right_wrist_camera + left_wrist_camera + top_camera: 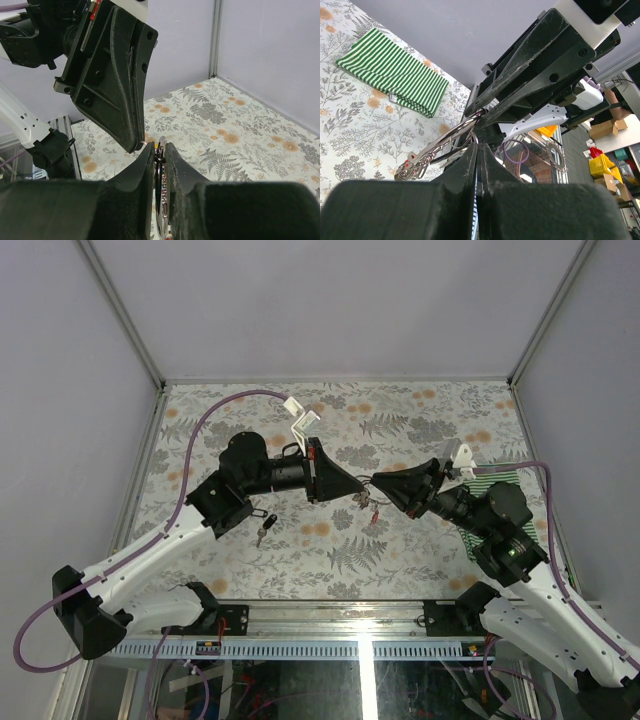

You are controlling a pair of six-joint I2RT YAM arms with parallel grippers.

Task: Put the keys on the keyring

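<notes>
Landmark: green striped cloth [507,480], lying folded at the right-arm edge of the bench [400,420].

Left hand [354,498]: fingers pressed together, no gap visible in its wrist view. Its tips touch thin wire of the keyring [445,142]. Whether they actually pinch that wire cannot be told.

Right hand [378,482]: fingers almost together, with a narrow slot between them. A shiny metal strip sits clamped in that slot. In the left wrist view the upper end of the keyring runs straight into this hand's jaws.

The two hands meet tip to tip above the bench, on the left-arm side of the cloth and well apart from it. The right hand is the one nearer the cloth.

Keyring: held off the bench between the two hands and seen nearly edge-on. It slants down and away from the right hand's tips.

Red tag [412,158]: at the low end of the keyring, away from both hands' tips. Its key blade cannot be made out.

Dark-tagged key [267,527]: flat on the bench, beyond the left hand from the cloth. It is close beside the left forearm and touches neither hand.
</notes>
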